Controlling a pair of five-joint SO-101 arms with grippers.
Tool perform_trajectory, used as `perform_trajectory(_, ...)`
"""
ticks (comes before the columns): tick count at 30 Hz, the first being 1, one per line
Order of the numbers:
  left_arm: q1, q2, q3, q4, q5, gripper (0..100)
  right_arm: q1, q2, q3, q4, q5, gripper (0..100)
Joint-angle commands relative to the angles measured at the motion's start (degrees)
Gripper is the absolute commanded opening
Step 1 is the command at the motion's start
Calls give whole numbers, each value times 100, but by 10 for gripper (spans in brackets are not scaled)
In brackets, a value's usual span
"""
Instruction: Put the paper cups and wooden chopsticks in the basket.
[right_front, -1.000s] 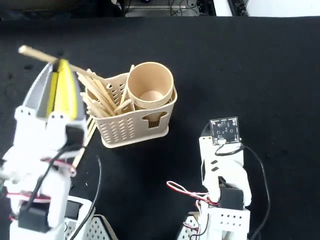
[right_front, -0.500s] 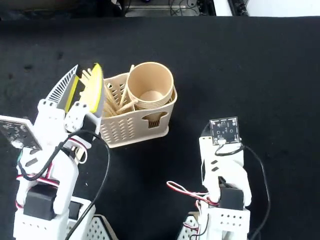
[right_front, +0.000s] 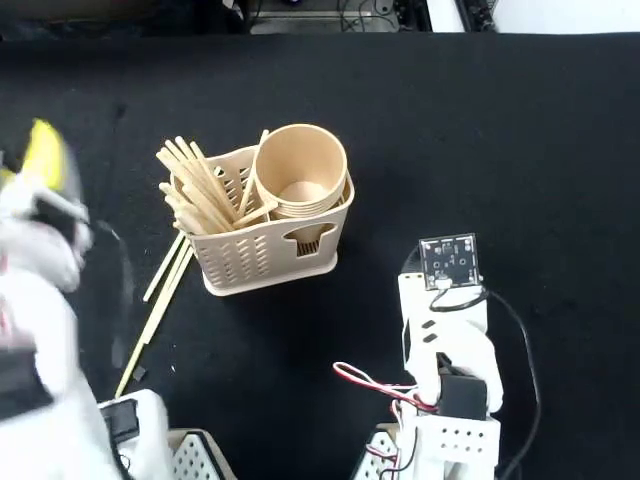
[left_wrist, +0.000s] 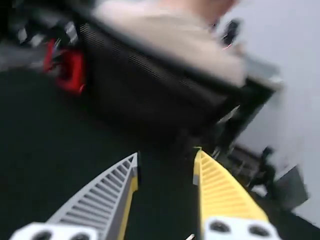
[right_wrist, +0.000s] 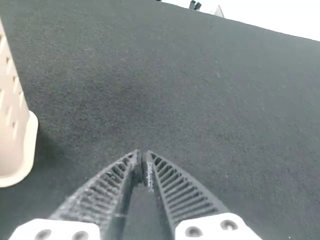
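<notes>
A cream slotted basket stands left of the table's middle. Stacked paper cups sit in its right half, and a bundle of wooden chopsticks leans in its left half. A few loose chopsticks lie on the black cloth beside the basket's left wall. My left gripper is open with nothing between its fingers. In the high view it is a blur with a yellow finger at the far left, well apart from the basket. My right gripper is shut and empty, low over the cloth, with the basket's corner off to one side.
The right arm sits folded at the front right of the table. Black cloth covers the whole table. Cables and white arm bases crowd the front edge. Equipment stands behind the table's back edge.
The left gripper held a chopstick a second ago, went over the basket's left side, then swung off to the far left, open and empty. The right arm has not moved.
</notes>
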Motion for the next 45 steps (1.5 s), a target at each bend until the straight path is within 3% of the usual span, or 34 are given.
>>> perform_trajectory(1, -295, 2251, -831, 97, 0, 184, -44, -356, -31, 26, 44, 21)
perform_trajectory(7, -154, 4668, -1921, 1292, -1248, 182, -35, -356, -31, 26, 44, 21)
perform_trajectory(13, 479, 6303, -1754, 1336, -2233, 180, -35, -356, -31, 26, 44, 21)
perform_trajectory(25, 1763, 6840, -1218, -70, -2251, 185, -35, -356, -31, 26, 44, 21)
perform_trajectory(32, 1824, 7727, -1086, -932, -2251, 185, -35, -356, -31, 26, 44, 21)
perform_trajectory(39, 1666, 8141, -1675, -484, -2242, 170, -35, -356, -31, 26, 44, 21)
perform_trajectory(45, 1719, 8141, -1578, -492, -2259, 27, -35, -356, -31, 26, 44, 21)
